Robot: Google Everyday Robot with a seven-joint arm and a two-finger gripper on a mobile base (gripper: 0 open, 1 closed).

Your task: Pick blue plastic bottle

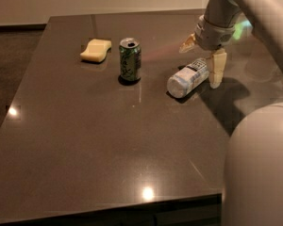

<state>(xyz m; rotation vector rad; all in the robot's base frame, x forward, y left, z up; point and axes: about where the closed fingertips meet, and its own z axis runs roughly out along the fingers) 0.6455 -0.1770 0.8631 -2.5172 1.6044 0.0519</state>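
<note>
The blue plastic bottle lies on its side on the dark table, right of centre, its base toward me and its neck toward the back right. My gripper hangs over the bottle's far end, open. One cream finger stands down just right of the bottle's neck; the other finger sticks out behind it. The bottle's cap is hidden behind the gripper. Nothing is held.
A green drink can stands upright left of the bottle. A yellow sponge lies farther back left. My arm's pale body fills the lower right corner. The table's front edge runs along the bottom.
</note>
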